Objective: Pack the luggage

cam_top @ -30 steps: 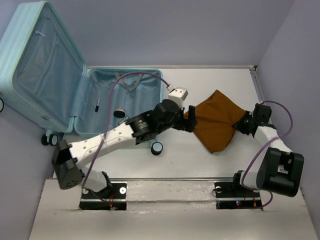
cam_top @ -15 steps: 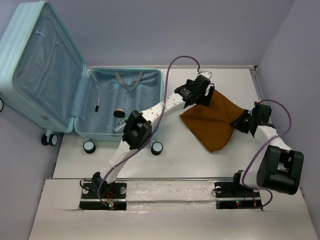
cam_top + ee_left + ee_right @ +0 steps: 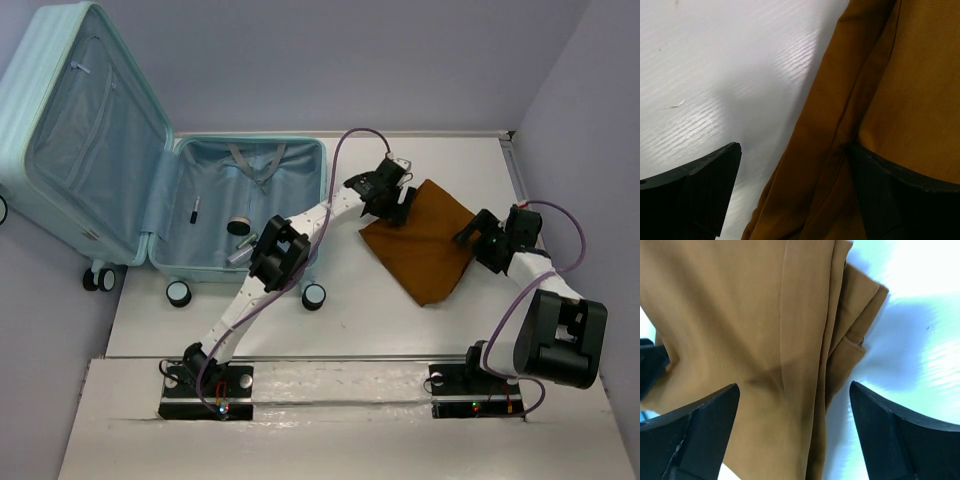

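The luggage (image 3: 285, 205), a pale mint-blue suitcase, lies open at the left of the table, its lid (image 3: 90, 130) leaning back. A folded brown cloth (image 3: 425, 250) lies on the table to its right. My left gripper (image 3: 393, 203) is open at the cloth's far left corner. In the left wrist view the cloth's edge (image 3: 830, 125) runs between the spread fingers of that gripper (image 3: 794, 150). My right gripper (image 3: 472, 236) is open at the cloth's right edge. The right wrist view shows the folded layers (image 3: 790, 340) between the wide jaws of the right gripper (image 3: 794, 387), which grip nothing.
Inside the suitcase lie a small black stick (image 3: 196, 210), a round tin (image 3: 238, 226) and a grey tube (image 3: 238, 255). Two wheels (image 3: 178, 292) (image 3: 314, 295) stick out toward me. The table's right edge (image 3: 520, 180) meets the wall just past the right arm.
My right gripper has opened and let go of the cloth, which now lies flatter on the table. The left arm has come down to the cloth's far left corner.
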You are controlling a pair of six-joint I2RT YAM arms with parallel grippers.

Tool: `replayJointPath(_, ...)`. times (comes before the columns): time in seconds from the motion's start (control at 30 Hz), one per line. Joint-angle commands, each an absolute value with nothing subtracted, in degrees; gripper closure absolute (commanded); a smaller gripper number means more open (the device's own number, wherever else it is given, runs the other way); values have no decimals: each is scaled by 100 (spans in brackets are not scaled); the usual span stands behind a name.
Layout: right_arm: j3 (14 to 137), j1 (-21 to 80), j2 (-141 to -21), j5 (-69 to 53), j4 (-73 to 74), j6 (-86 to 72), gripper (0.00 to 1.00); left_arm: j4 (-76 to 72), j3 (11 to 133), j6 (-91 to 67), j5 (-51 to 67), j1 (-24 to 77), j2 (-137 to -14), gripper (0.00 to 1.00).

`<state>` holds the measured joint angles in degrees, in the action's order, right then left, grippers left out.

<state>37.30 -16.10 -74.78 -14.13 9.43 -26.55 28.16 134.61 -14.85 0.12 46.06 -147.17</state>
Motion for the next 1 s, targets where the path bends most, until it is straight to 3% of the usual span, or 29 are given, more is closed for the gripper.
replayJointPath(0.0,3621,-1608,-7733,-1274,379,-2882,2,2734,13106,-1415,395,4676,-14634,1)
replayJointPath(0.2,3507,-1608,-8138,-1801,62,-3225,2,2303,12323,-1450,501,4676,-14344,3)
replayJointPath(0.33,3446,-1608,-8508,-2538,-657,-3611,7,1951,11910,-1608,772,4685,-14203,15)
replayJointPath(0.37,3411,-1608,-8699,-2862,-885,-3734,12,1821,11761,-1687,974,4676,-14168,24)
replayJointPath(0.5,3410,-1608,-9131,-3243,-1335,-3981,31,1381,11364,-1863,1327,4676,-13957,34)
replayJointPath(0.53,3401,-1608,-9210,-3330,-1553,-4103,40,1293,11208,-1889,1362,4676,-13922,39)
replayJointPath(0.57,3384,-1608,-9350,-3566,-1730,-4191,56,1222,11171,-1916,1415,4676,-13913,41)
replayJointPath(0.6,3314,-1608,-9421,-3664,-2123,-4393,63,1204,11162,-1951,1459,4676,-13913,45)
replayJointPath(0.63,3296,-1608,-9483,-3874,-2301,-4473,78,1161,11145,-1969,1476,4676,-13922,48)
replayJointPath(0.73,3305,-1608,-9650,-4156,-2723,-4649,93,1003,10978,-2021,1486,4676,-13896,61)
replayJointPath(0.8,3278,-1608,-9616,-4253,-2926,-4676,93,915,10803,-2048,1477,4676,-13808,72)
replayJointPath(0.87,3243,-1608,-9423,-4341,-3076,-4693,93,756,10679,-2118,1485,4667,-13598,91)
replayJointPath(0.97,3278,-1608,-8984,-4464,-3112,-4676,93,475,10346,-2232,1511,4676,-13116,94)
